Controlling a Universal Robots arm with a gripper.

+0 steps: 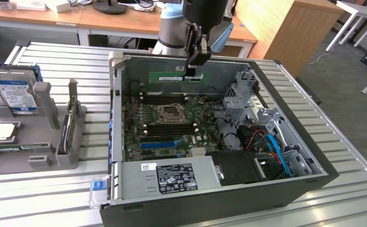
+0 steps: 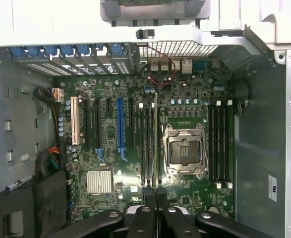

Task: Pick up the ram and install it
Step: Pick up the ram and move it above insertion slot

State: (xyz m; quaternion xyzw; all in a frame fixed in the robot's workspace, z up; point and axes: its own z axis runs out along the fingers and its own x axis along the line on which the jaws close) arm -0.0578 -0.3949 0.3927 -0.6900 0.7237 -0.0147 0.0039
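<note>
Pincer: pinching ram between its fingertips
Ram: edge-down under pincer
Case: open, motherboard inside, below pincer

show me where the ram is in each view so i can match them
Exterior view: the ram hangs level from the gripper over the open case, near its far wall.
Wrist view: the ram is edge-on, a thin strip running out from the gripper over the memory slots.
Shared landmark: the empty processor socket.
</note>
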